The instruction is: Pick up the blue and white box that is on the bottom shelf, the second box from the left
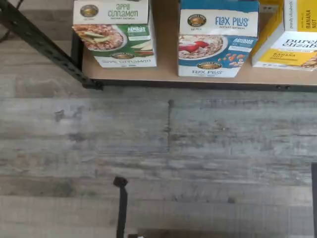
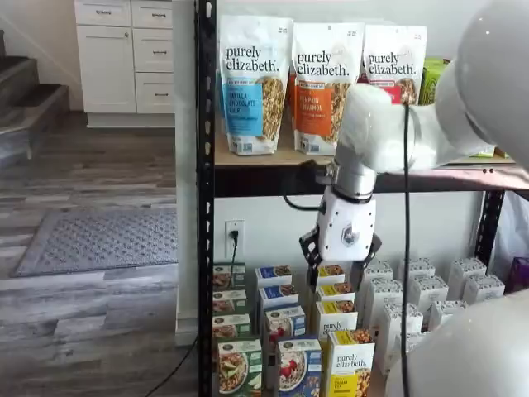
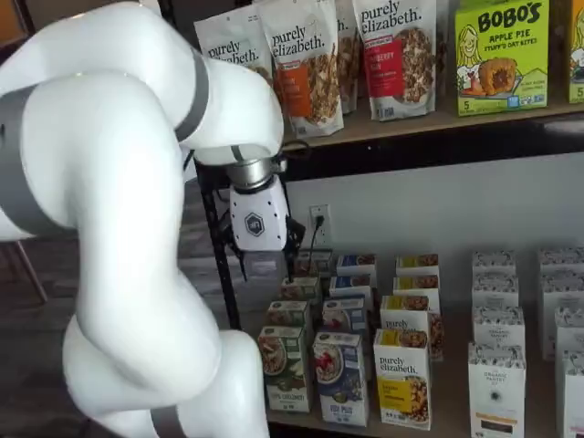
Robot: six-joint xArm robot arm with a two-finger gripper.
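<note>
The blue and white box [image 1: 218, 39], lettered "FLAX PLUS", stands upright at the front edge of the bottom shelf [image 1: 163, 74] between a green-and-white box [image 1: 116, 32] and a yellow box [image 1: 292, 37]. It also shows in both shelf views [image 2: 299, 365] [image 3: 339, 379], at the front of a row of like boxes. My gripper [image 2: 343, 263] [image 3: 263, 266] hangs fingers down above the floor in front of the shelf, higher than the blue box and touching nothing. Its black fingers [image 2: 309, 248] stand apart beside the white body, open and empty.
Black rack posts [image 2: 204, 207] [image 1: 44, 44] stand left of the boxes. The upper shelf [image 2: 273, 165] with granola bags lies beyond the gripper. Rows of yellow and white boxes [image 3: 497, 383] fill the shelf to the right. Grey wood floor [image 1: 158, 148] lies in front.
</note>
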